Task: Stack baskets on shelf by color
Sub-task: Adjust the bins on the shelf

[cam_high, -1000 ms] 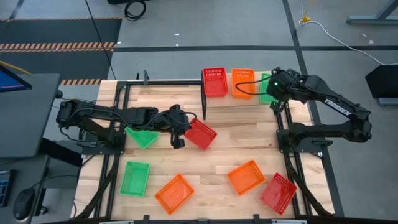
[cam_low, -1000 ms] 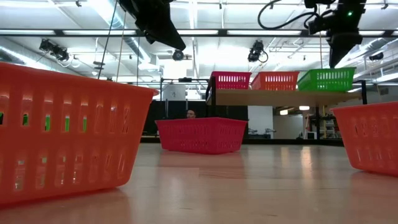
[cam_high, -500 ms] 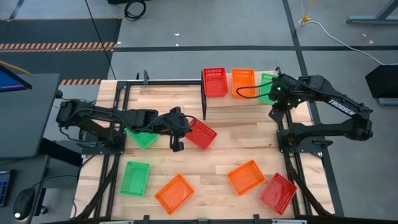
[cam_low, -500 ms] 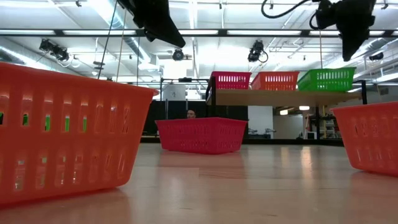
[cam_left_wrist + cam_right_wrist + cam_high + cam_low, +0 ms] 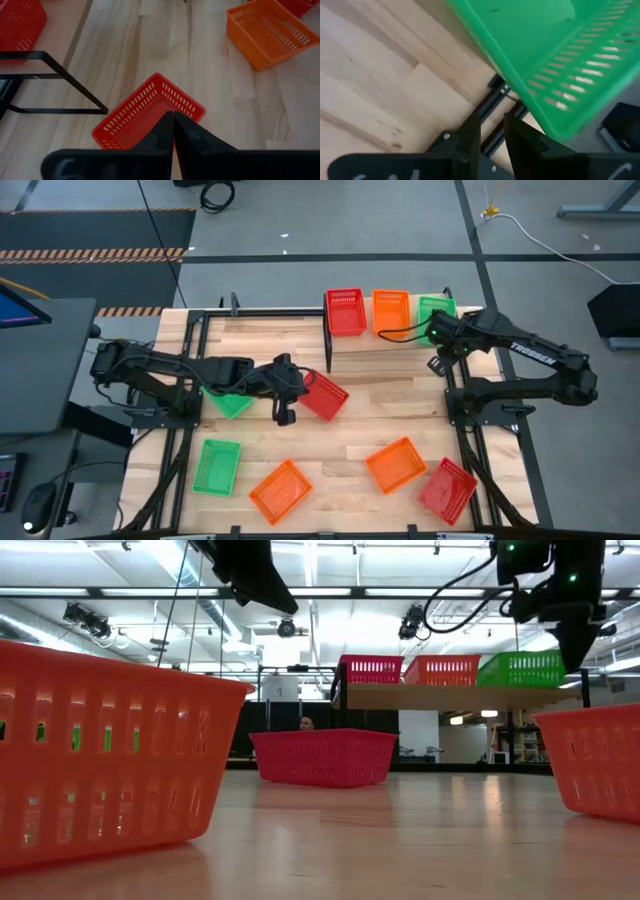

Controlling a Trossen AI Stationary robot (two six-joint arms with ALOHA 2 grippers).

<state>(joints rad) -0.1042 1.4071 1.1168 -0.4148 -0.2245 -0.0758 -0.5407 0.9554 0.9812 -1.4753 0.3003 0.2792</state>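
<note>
Right arm backs off the shelved green basket; left is poised over a red one.

Right gripper [image 5: 492, 131], jaws narrowly apart and empty, has withdrawn toward six o'clock of the green basket [image 5: 437, 310] on the shelf [image 5: 450, 695]. Left gripper [image 5: 173, 131], jaws together, hangs above the mid-table red basket [image 5: 150, 112], likely next.
</note>
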